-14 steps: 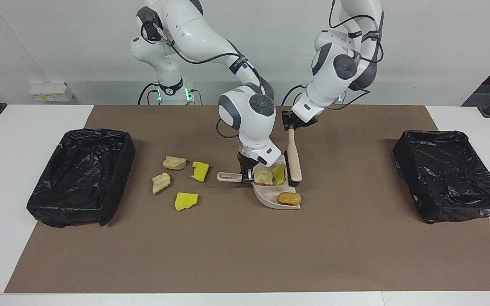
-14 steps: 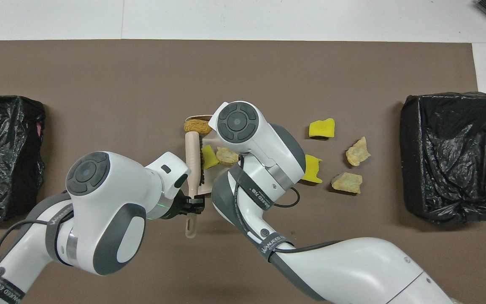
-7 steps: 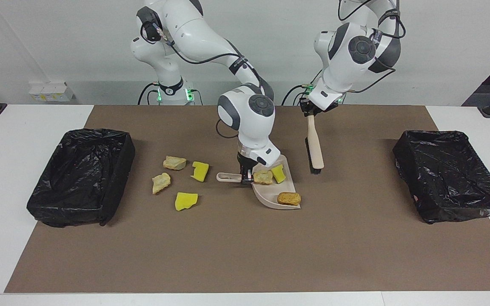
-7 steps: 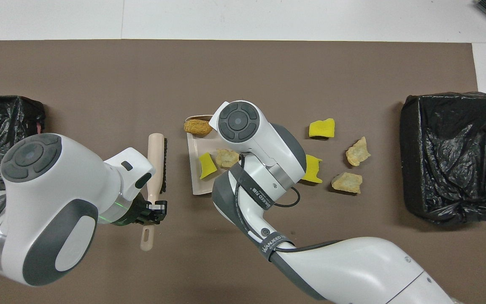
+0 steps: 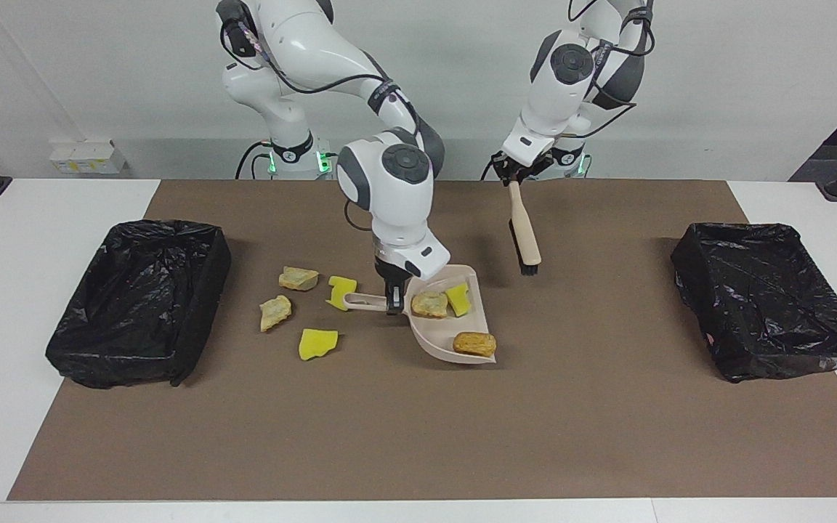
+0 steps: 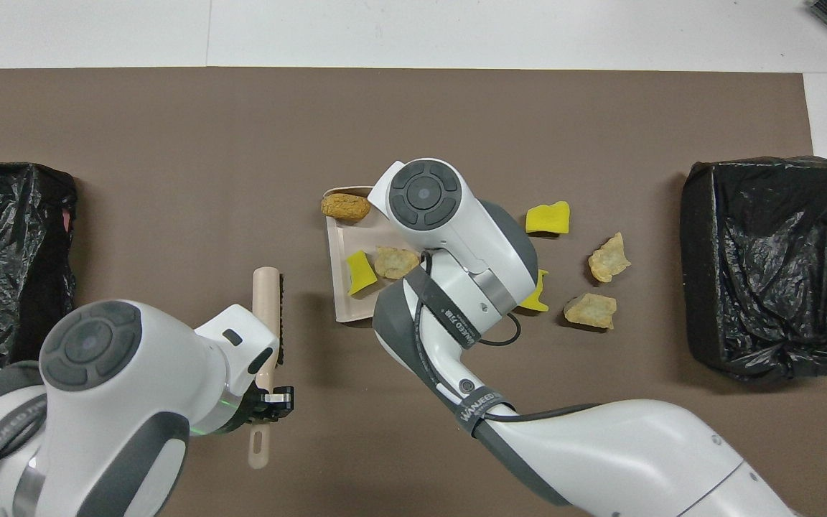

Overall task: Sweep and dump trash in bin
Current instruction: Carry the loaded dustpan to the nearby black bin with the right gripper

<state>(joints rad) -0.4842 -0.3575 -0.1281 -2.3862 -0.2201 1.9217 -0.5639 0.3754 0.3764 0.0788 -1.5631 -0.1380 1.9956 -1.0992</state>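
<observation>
A brown mat (image 5: pixel 418 436) covers the table, with a black-lined bin (image 5: pixel 139 301) at the right arm's end and a second black-lined bin (image 5: pixel 767 298) at the left arm's end. The right gripper (image 5: pixel 393 301) is clamped on the handle of a beige dustpan (image 5: pixel 437 341), which carries three scraps of trash: a tan lump (image 5: pixel 429 304), a yellow sponge chunk (image 5: pixel 458 299) and an orange-brown nugget (image 5: pixel 474 343). The left gripper (image 5: pixel 514 178) is closed on a wooden-handled brush (image 5: pixel 524 232), hanging bristles-down over the mat (clear of the pan, toward the left arm's end). Four more scraps (image 5: pixel 296 277) (image 5: pixel 343 291) (image 5: pixel 275 312) (image 5: pixel 317 343) lie on the mat between the dustpan and the nearer bin.
</observation>
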